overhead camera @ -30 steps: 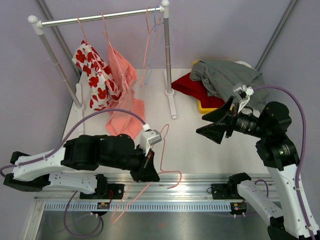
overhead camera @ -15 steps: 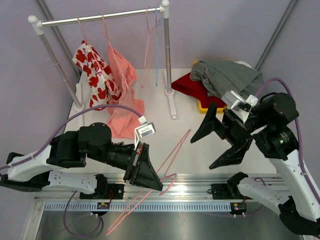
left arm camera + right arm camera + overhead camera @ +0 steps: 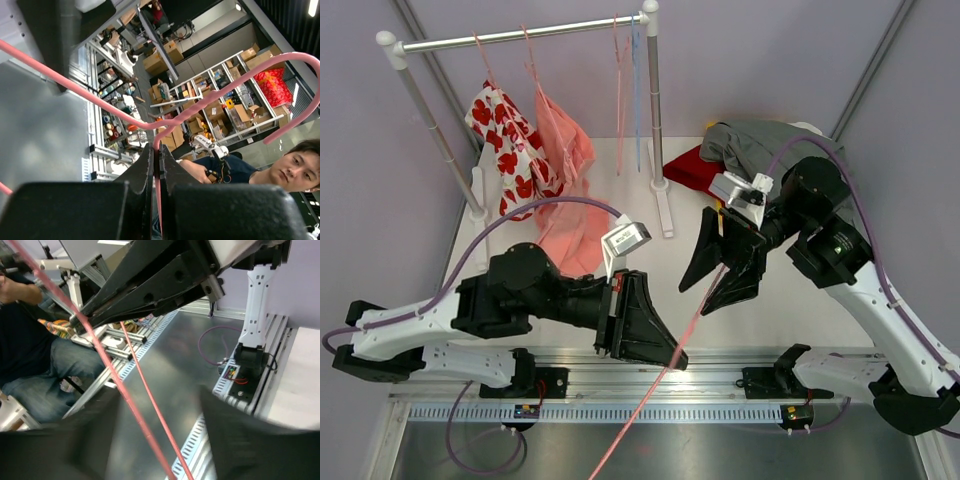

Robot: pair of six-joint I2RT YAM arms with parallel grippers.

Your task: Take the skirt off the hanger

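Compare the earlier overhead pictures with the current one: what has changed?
The right gripper swung left, partly closed and now straddles the pink hanger. The left gripper, still shut on it, carried it rightward. The clothes rack stayed put.

Left claw (image 3: 670, 358), at the tabletop's (image 3: 665, 265) near edge, was clamped on the hanger (image 3: 638, 412); right claw (image 3: 694, 300) hung mid-tabletop, fingers spread wide.

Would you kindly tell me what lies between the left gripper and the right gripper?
Only the pink hanger: in the top view its wire runs from the left gripper, shut on it, up to the open right gripper.
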